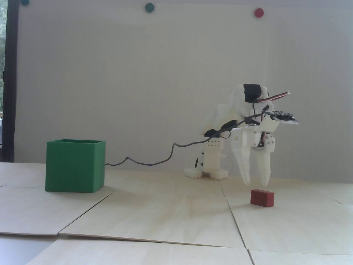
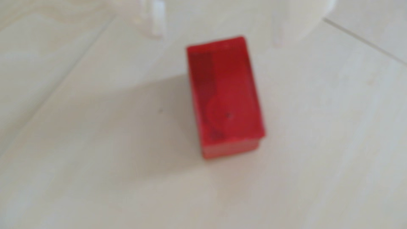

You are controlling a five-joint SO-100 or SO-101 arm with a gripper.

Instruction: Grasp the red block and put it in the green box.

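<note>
My gripper: pointing straight down in the fixed view; my two white fingers stand apart with a clear gap between the tips; nothing is held between them and they touch nothing; the tips hang just above the tabletop.
My fingers in the wrist view: two blurred white tips at the top edge, one to the left and one to the right; the gap between them is wider than the block's short side.
Red block: lying flat on the pale wooden table, just below my fingertips and slightly to the right of them in the fixed view; apart from both fingers; in the wrist view the red block sits near the middle, its long side running away from the tips, slightly turned.
Green box: upright on the table at the left of the fixed view, open at the top, well apart from the block and from me.
Cable: a dark wire sags from my arm towards the box's right side.
</note>
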